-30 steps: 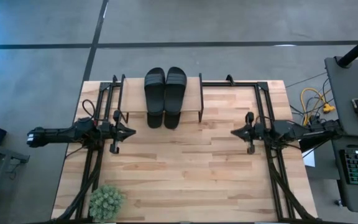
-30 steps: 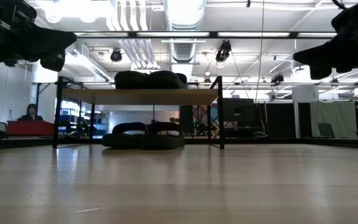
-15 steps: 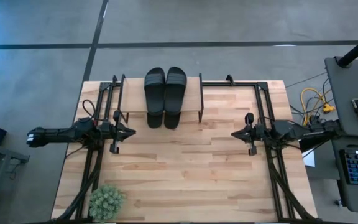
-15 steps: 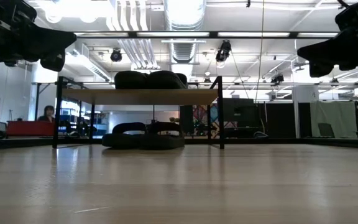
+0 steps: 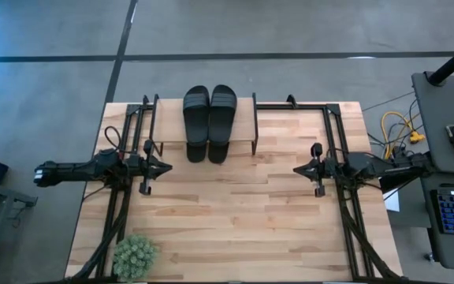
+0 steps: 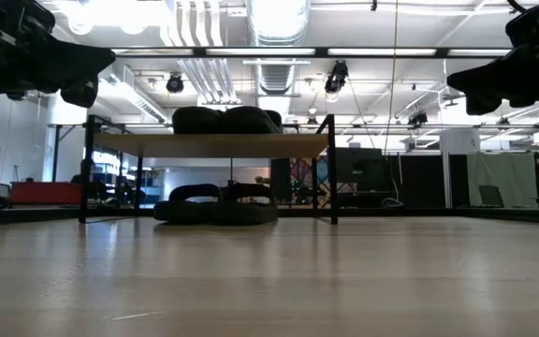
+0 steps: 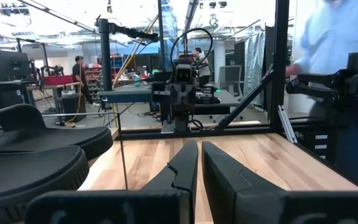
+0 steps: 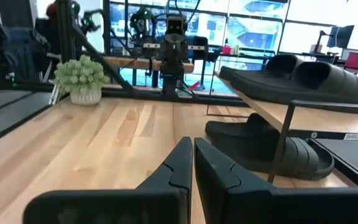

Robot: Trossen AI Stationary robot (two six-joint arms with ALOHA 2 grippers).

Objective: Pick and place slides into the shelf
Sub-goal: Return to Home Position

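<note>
The shelf (image 5: 172, 120) stands left of the middle of the table's far edge on thin black legs. Two black slides (image 5: 209, 106) lie side by side on its top board (image 6: 209, 145). Two more slides (image 6: 215, 204) rest on the table under it, their ends (image 5: 207, 151) sticking out on the near side. My left gripper (image 5: 168, 166) hovers level at the table's left, shut, pointing right. My right gripper (image 5: 296, 168) hovers level at the table's right, shut, pointing left. Both are clear of the shelf and hold nothing.
A small green potted plant (image 5: 135, 255) stands at the near left corner. Black arm frames (image 5: 117, 213) (image 5: 353, 213) run along both sides of the table. Bare wood lies between the grippers (image 5: 231, 205). A person in a light shirt (image 7: 334, 37) stands beyond the table's near side.
</note>
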